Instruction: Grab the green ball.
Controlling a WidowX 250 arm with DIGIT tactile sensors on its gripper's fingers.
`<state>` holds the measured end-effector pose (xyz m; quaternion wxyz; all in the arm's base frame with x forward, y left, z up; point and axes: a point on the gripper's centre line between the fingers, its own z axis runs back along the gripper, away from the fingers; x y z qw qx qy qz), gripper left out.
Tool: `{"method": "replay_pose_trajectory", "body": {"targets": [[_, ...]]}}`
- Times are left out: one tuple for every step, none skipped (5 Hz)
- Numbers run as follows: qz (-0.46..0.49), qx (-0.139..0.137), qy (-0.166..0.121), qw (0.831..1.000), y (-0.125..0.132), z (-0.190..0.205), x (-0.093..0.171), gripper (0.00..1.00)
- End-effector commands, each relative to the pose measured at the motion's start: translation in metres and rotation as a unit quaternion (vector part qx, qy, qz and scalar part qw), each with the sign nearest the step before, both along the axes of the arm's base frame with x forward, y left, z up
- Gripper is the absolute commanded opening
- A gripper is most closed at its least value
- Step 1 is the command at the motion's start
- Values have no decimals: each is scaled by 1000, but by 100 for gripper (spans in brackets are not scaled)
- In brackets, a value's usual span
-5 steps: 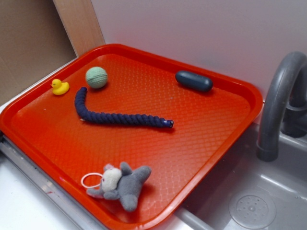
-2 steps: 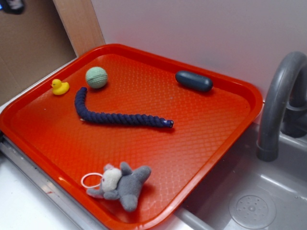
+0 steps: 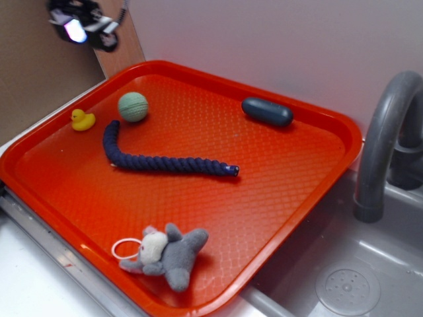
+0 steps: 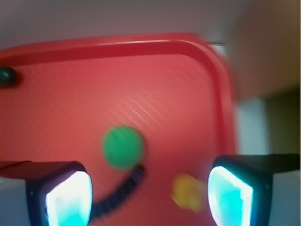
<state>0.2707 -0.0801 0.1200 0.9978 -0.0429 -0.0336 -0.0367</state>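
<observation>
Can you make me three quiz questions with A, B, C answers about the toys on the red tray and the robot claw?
1. Where is the green ball?
A. next to the yellow duck
B. in the sink
C. on top of the stuffed elephant

2. What colour is the rope?
A. yellow
B. dark blue
C. white

3. What is the gripper doing?
A. squeezing the ball
B. holding the duck
C. open, holding nothing

Answers: 1 A, ball and duck sit together at the tray's far left corner. 2 B, the braided rope looks navy. 3 C, the wrist view shows its fingers spread, nothing between.
</observation>
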Motion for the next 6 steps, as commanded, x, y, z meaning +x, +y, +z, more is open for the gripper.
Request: {"method": "replay_pose_trajectory", "body": {"targets": [[-63,22,25,998,-33,-39,0,100],[-51,21,52,997,-26,-58,-4,100],[-13,14,79,997,-15,-69,-2,100],[-13,30,96,995,-13,-76,-5,100],[-4,50,111,993,-18,-84,-12,60],[-36,49,92,994,-36,-76,-21,0]]}}
